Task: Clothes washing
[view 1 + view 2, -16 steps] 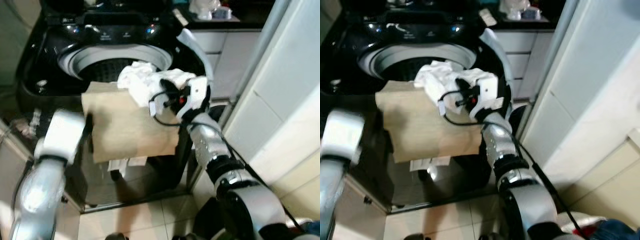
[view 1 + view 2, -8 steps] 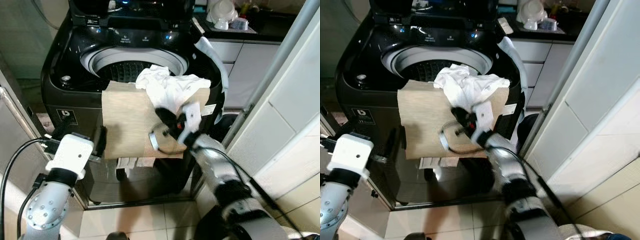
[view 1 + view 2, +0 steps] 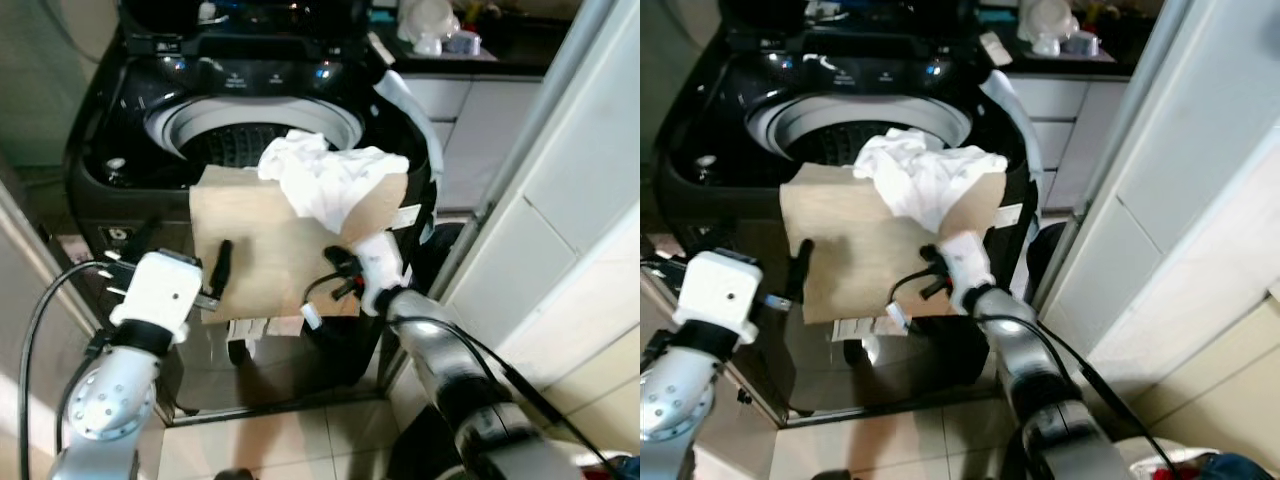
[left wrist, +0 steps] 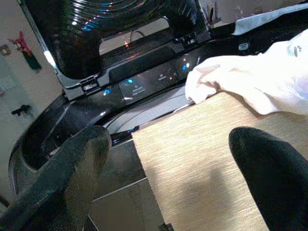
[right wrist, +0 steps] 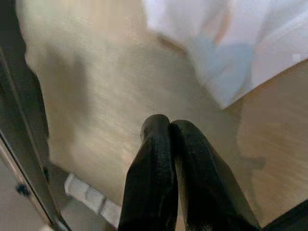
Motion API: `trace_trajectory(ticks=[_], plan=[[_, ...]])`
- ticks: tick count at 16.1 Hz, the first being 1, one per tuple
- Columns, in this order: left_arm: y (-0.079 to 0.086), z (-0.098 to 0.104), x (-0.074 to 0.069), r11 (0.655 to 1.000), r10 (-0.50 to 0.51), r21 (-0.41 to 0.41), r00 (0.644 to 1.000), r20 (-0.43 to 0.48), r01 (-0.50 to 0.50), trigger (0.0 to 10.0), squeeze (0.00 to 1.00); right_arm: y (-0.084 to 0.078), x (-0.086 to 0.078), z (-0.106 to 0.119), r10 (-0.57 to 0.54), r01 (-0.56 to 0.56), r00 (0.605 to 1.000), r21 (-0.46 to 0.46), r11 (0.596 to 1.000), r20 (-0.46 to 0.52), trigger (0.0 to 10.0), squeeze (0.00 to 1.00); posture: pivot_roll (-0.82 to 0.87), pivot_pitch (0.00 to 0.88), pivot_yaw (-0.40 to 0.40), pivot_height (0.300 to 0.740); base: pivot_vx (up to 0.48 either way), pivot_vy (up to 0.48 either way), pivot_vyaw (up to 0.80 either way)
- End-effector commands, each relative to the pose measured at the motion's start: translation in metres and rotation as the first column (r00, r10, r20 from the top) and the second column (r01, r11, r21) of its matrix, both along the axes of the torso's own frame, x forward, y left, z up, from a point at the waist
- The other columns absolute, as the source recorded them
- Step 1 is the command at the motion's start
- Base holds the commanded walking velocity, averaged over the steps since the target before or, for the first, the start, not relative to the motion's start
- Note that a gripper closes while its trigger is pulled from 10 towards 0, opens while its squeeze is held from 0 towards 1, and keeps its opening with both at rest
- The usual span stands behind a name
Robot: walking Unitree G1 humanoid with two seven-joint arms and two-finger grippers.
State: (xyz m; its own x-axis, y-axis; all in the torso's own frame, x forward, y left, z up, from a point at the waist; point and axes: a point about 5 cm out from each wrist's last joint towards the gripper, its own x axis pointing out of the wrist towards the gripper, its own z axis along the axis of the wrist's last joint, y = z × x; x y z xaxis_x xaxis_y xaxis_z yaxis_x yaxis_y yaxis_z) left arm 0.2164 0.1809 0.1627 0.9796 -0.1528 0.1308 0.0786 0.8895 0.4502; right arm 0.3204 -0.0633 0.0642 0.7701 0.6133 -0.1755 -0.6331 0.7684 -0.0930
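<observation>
On front rim of washing machine [image 3: 150, 110]: tan cloth [image 3: 265, 255] draped down front, white garment [image 3: 325, 180] bunched on top at drum edge. Left gripper [image 4: 168, 168] spread wide, empty, facing tan cloth. Right gripper [image 5: 166, 144] pinched closed, holding nothing, just below white garment — nearer arm.

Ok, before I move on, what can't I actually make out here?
- Drum: inside is dark in the eye views, and the beige cloth and white garment cover its front.
- Control panel labels: too small.
- Right wrist view: blurred.
- Countertop items: cut off by the top edge.
</observation>
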Motion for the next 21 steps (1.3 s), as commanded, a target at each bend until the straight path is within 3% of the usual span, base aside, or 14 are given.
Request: trace_trajectory(ticks=[1, 2, 4, 7, 9, 11, 13, 15, 19, 20, 21], plan=[[-0.004, 0.002, 0.001, 1.0, -0.015, -0.004, 1.0, 0.002, 0.015, 10.0, 0.0, -0.003, 0.003, -0.004, -0.009, 0.009, 1.0, -0.067, 0.998, -0.002, 10.0, 0.0, 0.16, 0.0, -0.049, 0.74, 0.0, 0.0, 0.0], [-0.005, 0.004, 0.002, 1.0, -0.015, -0.007, 1.0, 0.009, 0.015, 10.0, 0.0, -0.007, 0.011, -0.005, -0.055, 0.05, 0.998, -0.13, 0.99, -0.034, 10.0, 0.0, 0.18, 0.001, -0.058, 0.74, 0.0, 0.0, 0.0], [-0.004, 0.007, 0.001, 1.0, 0.008, -0.01, 1.0, 0.023, -0.008, 10.0, 0.0, -0.004, 0.029, 0.012, -0.074, 0.074, 0.997, -0.244, 0.967, 0.012, 10.0, 0.0, 0.2, 0.01, -0.078, 0.74, 0.0, 0.0, 0.0], [-0.003, 0.01, 0.0, 0.999, 0.031, -0.013, 0.999, 0.039, -0.031, 10.0, 0.0, 0.007, 0.052, 0.048, -0.088, 0.115, 0.991, -0.287, 0.951, 0.105, 10.0, 0.0, 0.22, 0.013, -0.097, 0.74, 0.0, 0.0, 0.0], [-0.004, 0.013, 0.002, 0.999, 0.034, -0.015, 0.998, 0.049, -0.033, 10.0, 0.0, 0.016, 0.064, 0.079, -0.091, 0.162, 0.967, -0.3, 0.94, 0.237, 10.0, 0.0, 0.22, 0.012, -0.101, 0.74, 0.0, 0.0, 0.0], [-0.006, 0.016, 0.006, 0.999, 0.037, -0.018, 0.997, 0.064, -0.036, 10.0, 0.0, 0.035, 0.077, 0.134, -0.103, 0.191, 0.915, -0.193, 0.962, 0.391, 10.0, 0.0, 0.21, 0.009, -0.102, 0.74, 0.0, 0.0, 0.0], [-0.008, 0.018, 0.01, 0.999, 0.035, -0.022, 0.996, 0.077, -0.034, 10.0, 0.0, 0.052, 0.078, 0.177, -0.088, 0.146, 0.864, -0.08, 0.986, 0.496, 10.0, 0.0, 0.2, 0.004, -0.097, 0.74, 0.0, 0.0, 0.0], [-0.01, 0.018, 0.014, 0.999, 0.022, -0.024, 0.997, 0.079, -0.02, 10.0, 0.0, 0.064, 0.074, 0.204, -0.053, 0.095, 0.813, -0.043, 0.995, 0.58, 10.0, 0.0, 0.18, 0.0, -0.087, 0.74, 0.0, 0.0, 0.0], [-0.016, 0.02, 0.025, 1.0, -0.003, -0.028, 0.996, 0.091, 0.005, 10.0, 0.0, 0.077, 0.065, 0.245, -0.031, -0.005, 0.721, 0.05, 0.999, 0.693, 10.0, 0.0, 0.14, 0.0, -0.072, 0.74, 0.0, 0.0, 0.0], [-0.016, 0.02, 0.025, 1.0, -0.003, -0.028, 0.996, 0.091, 0.005, 10.0, 0.0, 0.077, 0.065, 0.245, -0.031, -0.005, 0.721, 0.05, 0.999, 0.693, 10.0, 0.0, 0.14, 0.0, -0.072, 0.74, 0.0, 0.0, 0.0], [-0.017, 0.019, 0.027, 1.0, -0.004, -0.03, 0.996, 0.093, 0.007, 10.0, 0.0, 0.071, 0.066, 0.232, -0.024, 0.006, 0.728, 0.029, 1.0, 0.685, 10.0, 0.0, 0.13, 0.0, -0.075, 0.74, 0.0, 0.0, 0.0]])
